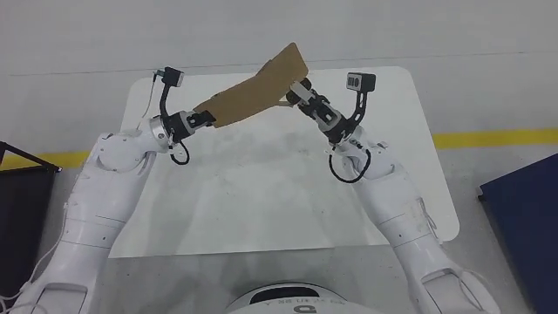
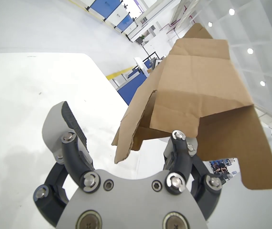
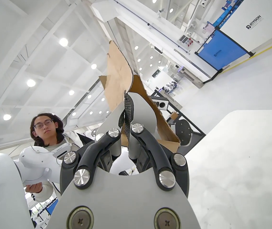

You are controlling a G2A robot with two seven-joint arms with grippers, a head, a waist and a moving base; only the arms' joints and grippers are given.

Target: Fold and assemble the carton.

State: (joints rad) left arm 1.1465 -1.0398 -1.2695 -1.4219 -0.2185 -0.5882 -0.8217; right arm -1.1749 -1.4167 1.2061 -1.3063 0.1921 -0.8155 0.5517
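1. One brown corrugated carton (image 1: 257, 92), half-folded with creased flaps, hangs above my table (image 1: 261, 201).
2. Right gripper (image 3: 126, 106) pinches its edge tight.
3. Left gripper (image 2: 122, 122) gapes wide, a flap between its ribbed fingers (image 2: 73, 122).

1 carton (image 1: 257, 92), 1 table (image 1: 261, 194), 2 pincers (left pincer (image 1: 204, 119), right pincer (image 1: 297, 94)).

Carton (image 1: 257, 93) spans gap between left tool (image 1: 204, 119), right tool (image 1: 297, 92); passage over table (image 1: 261, 201) beneath

The carton (image 2: 198, 84) is matt brown corrugated cardboard, creased and ragged-edged. The right tool (image 3: 126, 101) has smooth grey metal fingers (image 3: 143, 110), black ribbed pads (image 3: 128, 106) and glossy screws (image 3: 137, 127). Beside it, the bench (image 3: 233, 156) is matt white.
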